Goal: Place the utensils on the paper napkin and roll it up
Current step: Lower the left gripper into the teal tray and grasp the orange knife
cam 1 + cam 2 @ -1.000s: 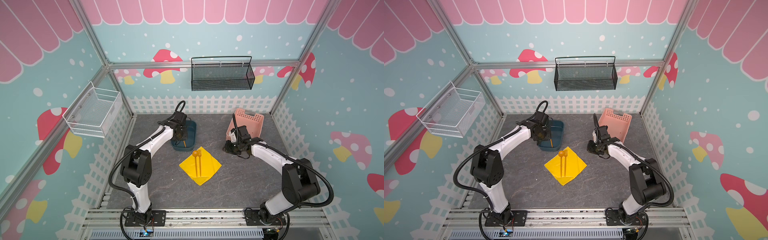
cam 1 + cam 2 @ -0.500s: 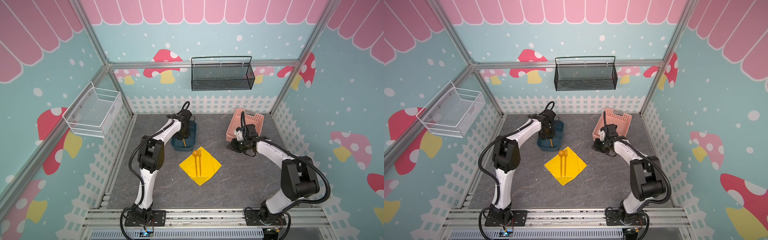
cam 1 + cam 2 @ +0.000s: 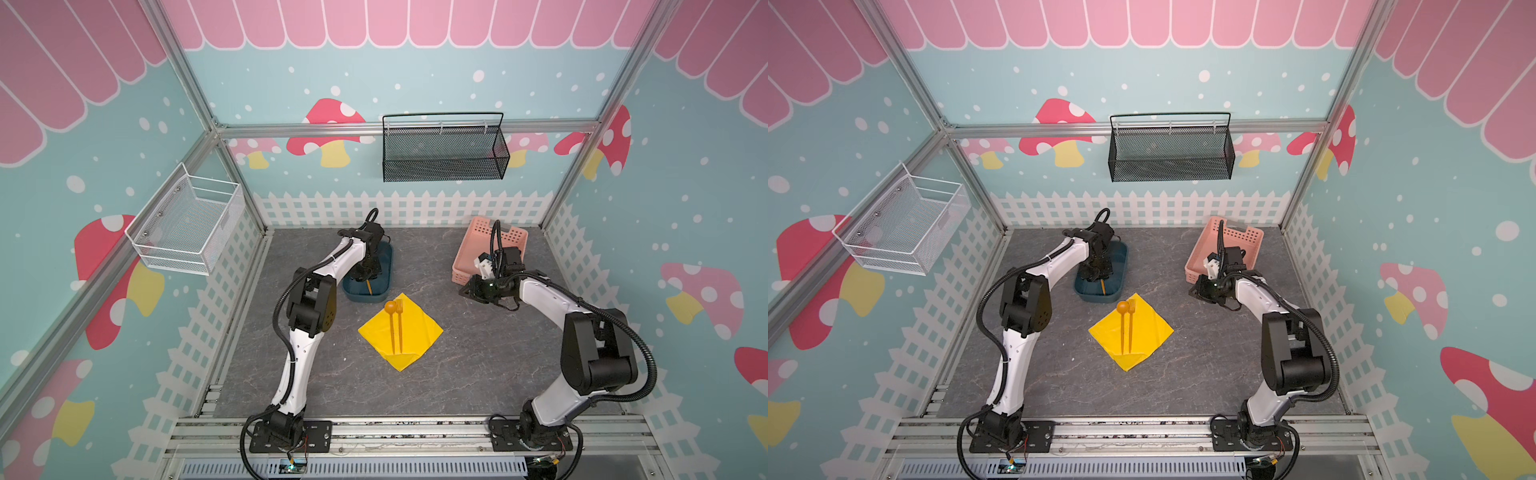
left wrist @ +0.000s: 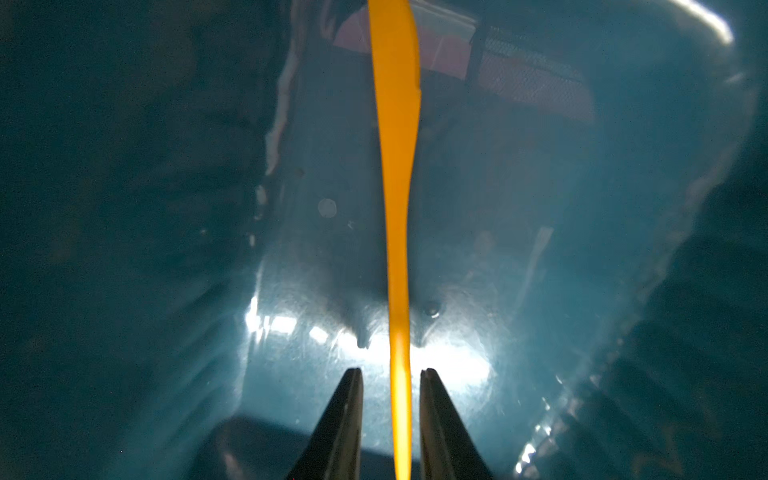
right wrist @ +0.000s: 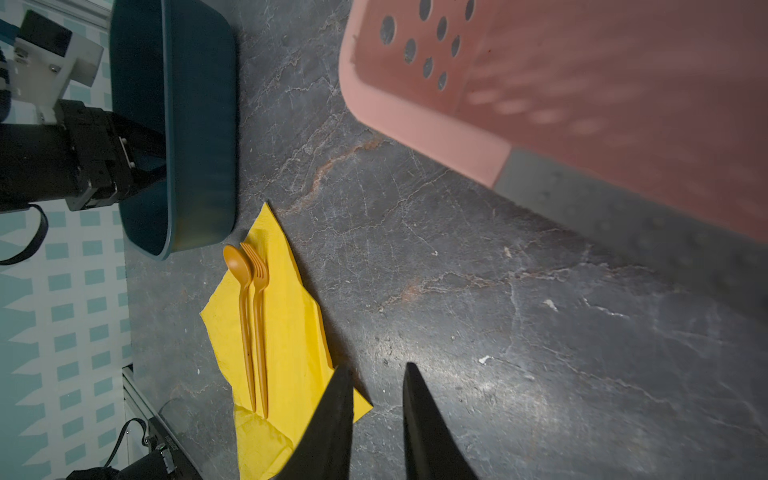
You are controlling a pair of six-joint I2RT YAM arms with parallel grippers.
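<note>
We judge the step in hand to be retrieval of the third utensil. The spoon [image 3: 390, 307] and the fork [image 3: 400, 309] lie side by side on the paper napkin [image 3: 415, 328], heads toward the dark blue tub [image 3: 386, 266]; the knife [image 4: 395, 124] lies inside that tub.

The left gripper [image 4: 390, 372] is lowered into the tub, jaws narrowly spread astride the knife handle; a sliver of tub floor shows on each side, so we read no pinch yet. The right gripper [image 5: 376, 368] hovers near the pink basket [image 5: 582, 104] above the table [image 5: 498, 291], jaws slightly apart, holding nothing.

In our judgement the next move calls for closing squarely on the handle, lifting clear of the tub wall, then laying the knife parallel to the other two; rolling comes afterwards.

Materials:
- The knife is slim, flat, smooth orange plastic; we expect it may twist in a narrow pinch.
- The tub is glossy, reflective and round-cornered.
- The napkin is thin yellow paper, softly creased, set as a diamond; its near corner appears folded.
- The table is matte grey with stone veining.
</note>
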